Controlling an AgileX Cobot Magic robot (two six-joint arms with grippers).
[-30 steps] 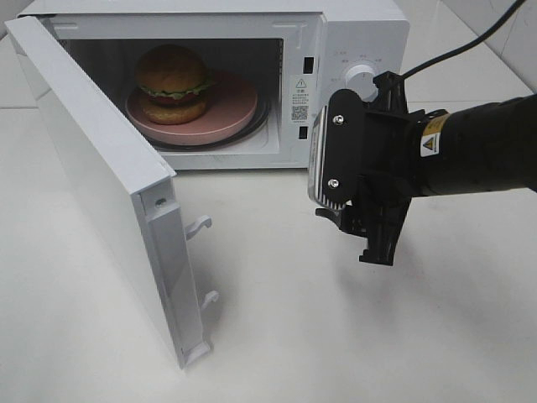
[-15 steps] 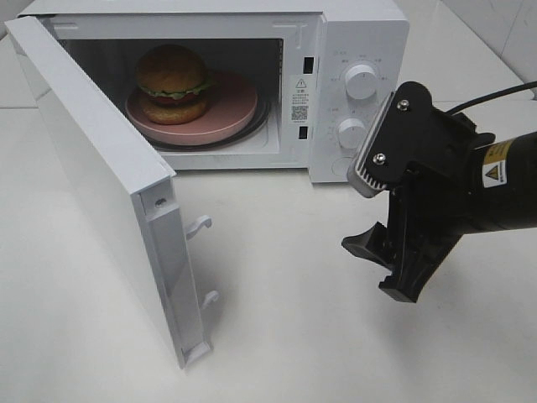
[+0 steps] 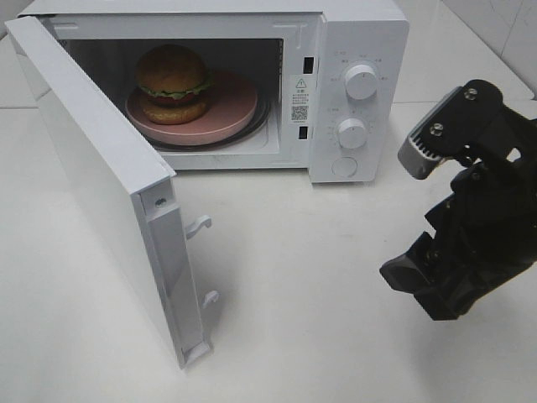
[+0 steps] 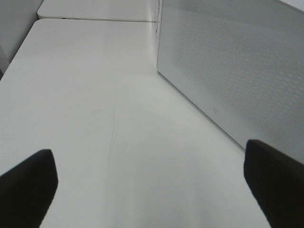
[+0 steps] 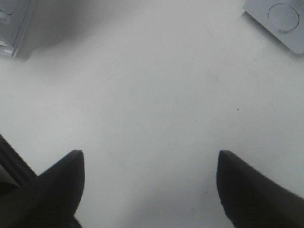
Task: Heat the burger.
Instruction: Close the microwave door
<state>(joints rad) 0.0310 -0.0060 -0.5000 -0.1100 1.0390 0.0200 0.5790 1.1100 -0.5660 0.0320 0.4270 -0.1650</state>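
The burger (image 3: 172, 82), with a golden-brown bun, green lettuce and a dark patty, sits on a pink plate (image 3: 231, 107) inside the white microwave (image 3: 361, 34). The microwave's door (image 3: 101, 185) is swung wide open to the left. My right gripper (image 3: 428, 290) hangs open and empty over the table, right of the microwave and below its knobs; in the right wrist view its gripper (image 5: 149, 154) has only bare tabletop between the fingers. My left gripper (image 4: 148, 152) is open and empty, beside the door's dotted outer face (image 4: 237, 71). It is out of the exterior view.
Two knobs (image 3: 361, 82) and a round button (image 3: 345, 166) sit on the microwave's right panel. Latch hooks (image 3: 200, 225) stick out from the door's free edge. White tabletop (image 3: 294, 277) stretches in front of the oven.
My right gripper has drawn away from the microwave's control panel, moving right and down toward the table's right side. The burger, plate and door have not moved.
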